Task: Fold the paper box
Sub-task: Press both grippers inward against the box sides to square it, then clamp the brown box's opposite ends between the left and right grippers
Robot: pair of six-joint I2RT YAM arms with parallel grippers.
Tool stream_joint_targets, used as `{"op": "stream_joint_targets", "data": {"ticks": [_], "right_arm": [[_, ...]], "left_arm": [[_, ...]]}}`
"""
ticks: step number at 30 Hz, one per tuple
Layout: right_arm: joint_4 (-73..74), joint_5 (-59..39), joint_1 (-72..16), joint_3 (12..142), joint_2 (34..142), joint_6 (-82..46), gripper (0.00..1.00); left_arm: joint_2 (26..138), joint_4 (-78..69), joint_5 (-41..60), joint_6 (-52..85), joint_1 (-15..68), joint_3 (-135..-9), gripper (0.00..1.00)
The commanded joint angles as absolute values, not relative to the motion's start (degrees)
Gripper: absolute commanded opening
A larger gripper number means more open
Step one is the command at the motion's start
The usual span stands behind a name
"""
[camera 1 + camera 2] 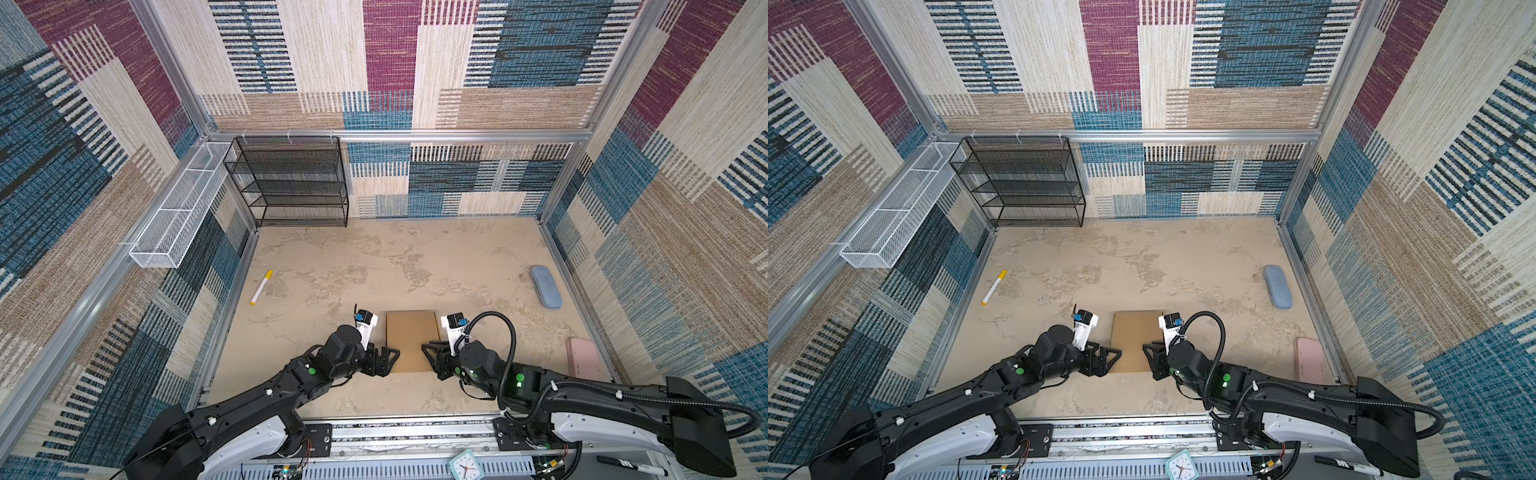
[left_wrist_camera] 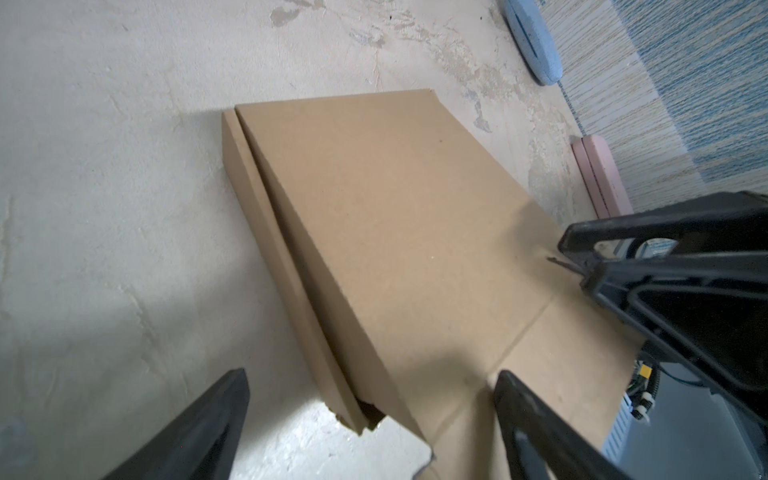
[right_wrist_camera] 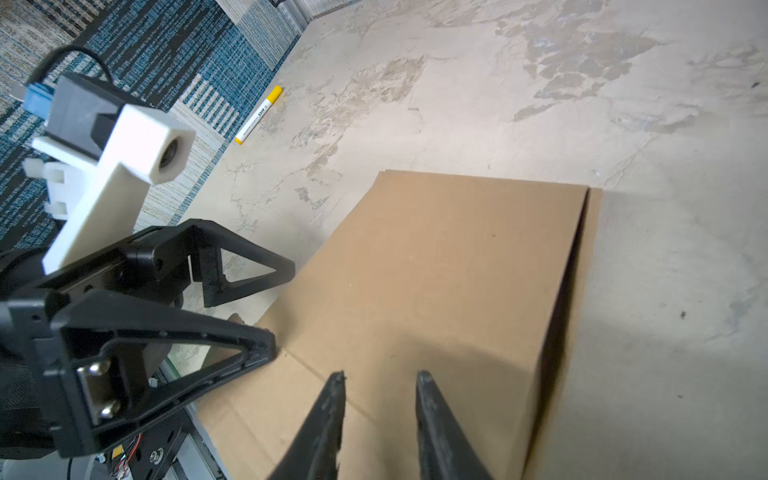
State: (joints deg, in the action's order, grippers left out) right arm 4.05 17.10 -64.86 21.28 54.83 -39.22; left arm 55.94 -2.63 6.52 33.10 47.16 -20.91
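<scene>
Brown cardboard: the paper box (image 1: pixel 411 336) lies flat on the table (image 1: pixel 374 257), near the front edge, centred between both arms.

Both top views: left gripper (image 1: pixel 388 360) sits at the box's left near corner, right gripper (image 1: pixel 430 355) at its right near corner, tips facing each other across the box (image 1: pixel 1136 336). Contact cannot be told from up here. Yellow marker (image 1: pixel 261 286) is well apart to the left. Blue case (image 1: pixel 545 286) and pink case (image 1: pixel 584 357) lie by the right wall.

Left wrist view: left gripper (image 2: pixel 372 374) has its jaws spread wide, straddling the box's (image 2: pixel 395 232) near end and gripping nothing. The top panel is folded over, with a thin gap along one side wall. A creased flap lies flat at the near end. Right gripper (image 2: pixel 577 262) is low over the opposite edge.

Right wrist view: right gripper (image 3: pixel 380 374) has a narrow gap between its fingers, with nothing pinched, just over the flap crease of the box (image 3: pixel 449 270). Left gripper (image 3: pixel 280 305) is across from it, its lower fingertip at the box edge.
</scene>
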Motion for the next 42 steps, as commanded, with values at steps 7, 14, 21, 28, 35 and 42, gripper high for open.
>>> {"op": "stream_joint_targets", "data": {"ticks": [7, 14, 21, 28, 35, 42], "right_arm": [[6.6, 16.4, -64.4, 18.1, 55.2, -41.6, 0.32], [8.6, 15.8, -63.7, 15.2, 56.8, -42.6, 0.32], [9.2, 14.8, -62.8, 13.6, 57.1, -43.4, 0.32], [3.4, 16.3, -61.1, 18.4, 51.8, -38.8, 0.34], [-3.1, 10.3, -55.1, 21.5, 46.7, -36.2, 0.51], [-6.6, 5.4, -50.4, 21.7, 47.4, -35.2, 0.7]], "left_arm": [[59.9, -9.0, 6.7, 34.7, 47.2, -16.5, 0.95], [64.6, -11.4, 7.3, 35.0, 47.1, -16.3, 0.95], [64.9, -10.8, 7.4, 34.5, 47.0, -16.9, 0.95], [51.9, -3.8, 2.2, 31.6, 47.0, -19.2, 0.99], [45.3, -0.5, 2.3, 33.7, 46.8, -18.4, 0.99], [45.8, 1.8, 0.1, 36.1, 46.1, -17.5, 0.99]]}}
